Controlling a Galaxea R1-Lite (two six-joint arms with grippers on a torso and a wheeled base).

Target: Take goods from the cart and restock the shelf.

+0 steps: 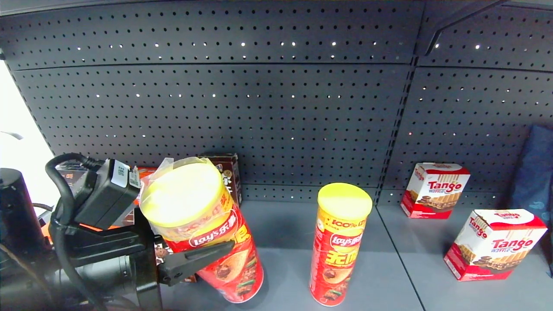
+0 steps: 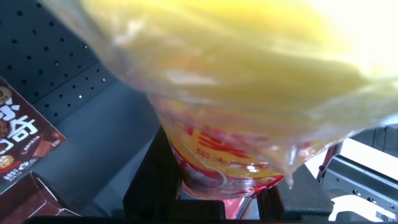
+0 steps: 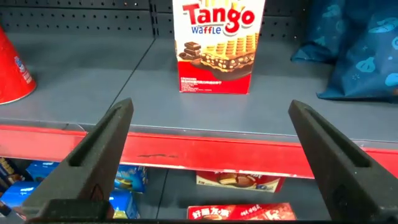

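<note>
Left gripper [image 1: 207, 247] clamps a tilted red cardboard crisp tube [image 1: 235, 270] with a yellow plastic lid under loose clear film, at the head view's lower left on the grey metal shelf [image 1: 285, 239], its far finger hidden behind the tube.

Left claw [image 1: 194, 231] around can [image 1: 239, 268]; right claw [image 3: 211, 111] agape

Bare shelf floor [image 1: 285, 233] between left can [image 1: 207, 224] and middle can [image 1: 340, 242], open back to the pegboard [image 1: 276, 129]. Blocked behind the left can by a brown box [image 1: 228, 170]. More bare floor from the middle can to the rear wafer box [image 1: 434, 190] and front wafer box [image 1: 494, 244], shut off beyond by a blue bag [image 1: 533, 172].
</note>
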